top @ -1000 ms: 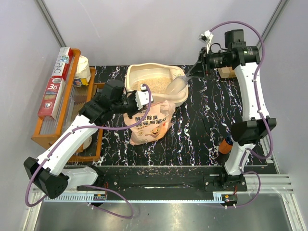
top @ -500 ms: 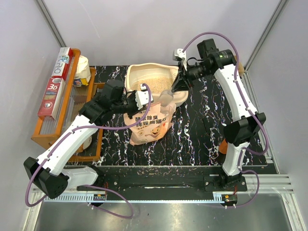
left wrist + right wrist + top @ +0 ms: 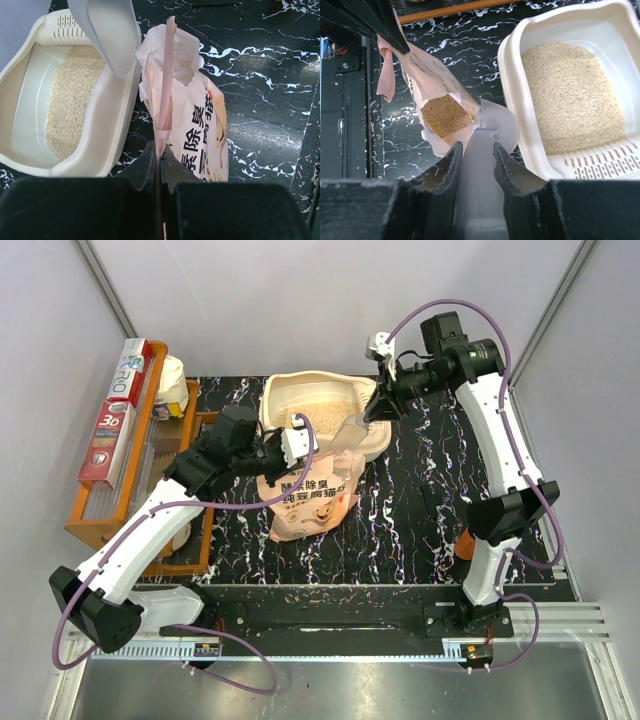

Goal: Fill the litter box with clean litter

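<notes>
Box (image 3: 274, 392) holds a partial litter (image 3: 320, 412) layer; left tool (image 3: 159, 153) pinches bag (image 3: 200, 137) edge, right tool (image 3: 476, 148) clamps scoop (image 3: 493, 123) at bag mouth; further scooping evidently remains.

Black marbled table (image 3: 420, 510): litter box (image 3: 274, 388) at back, printed bag (image 3: 310, 504) just beside, orange tray (image 3: 207, 540) left.

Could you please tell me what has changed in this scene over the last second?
The right end effector, shut on the grey scoop, swung left, carrying the scoop from over the litter box's right end toward the open mouth of the bag. Nothing was picked up or released. The left end effector kept pinching the bag's top edge; the bag, litter box and litter stayed put.
</notes>
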Controlling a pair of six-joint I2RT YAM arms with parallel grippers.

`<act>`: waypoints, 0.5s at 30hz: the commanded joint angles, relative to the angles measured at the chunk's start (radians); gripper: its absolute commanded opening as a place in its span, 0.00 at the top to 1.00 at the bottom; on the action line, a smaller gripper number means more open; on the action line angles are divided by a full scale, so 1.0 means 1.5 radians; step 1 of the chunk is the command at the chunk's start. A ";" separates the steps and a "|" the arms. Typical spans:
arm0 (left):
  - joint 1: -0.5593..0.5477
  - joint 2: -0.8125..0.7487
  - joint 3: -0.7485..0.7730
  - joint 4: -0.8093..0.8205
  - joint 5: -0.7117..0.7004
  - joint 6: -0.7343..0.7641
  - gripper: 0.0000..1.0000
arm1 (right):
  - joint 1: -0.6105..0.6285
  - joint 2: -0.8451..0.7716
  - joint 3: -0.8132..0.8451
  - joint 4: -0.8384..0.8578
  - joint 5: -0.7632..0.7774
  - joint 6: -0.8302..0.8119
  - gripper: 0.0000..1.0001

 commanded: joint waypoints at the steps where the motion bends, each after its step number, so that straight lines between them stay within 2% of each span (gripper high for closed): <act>1: 0.000 -0.014 0.020 0.044 0.012 -0.004 1.00 | -0.004 -0.051 0.047 -0.199 0.013 -0.012 1.00; 11: 0.000 -0.013 0.015 0.041 0.004 -0.001 1.00 | -0.004 -0.104 0.004 -0.200 0.021 -0.025 1.00; 15: 0.000 -0.009 0.019 0.044 0.003 -0.004 1.00 | -0.004 -0.138 -0.049 -0.200 0.019 -0.029 1.00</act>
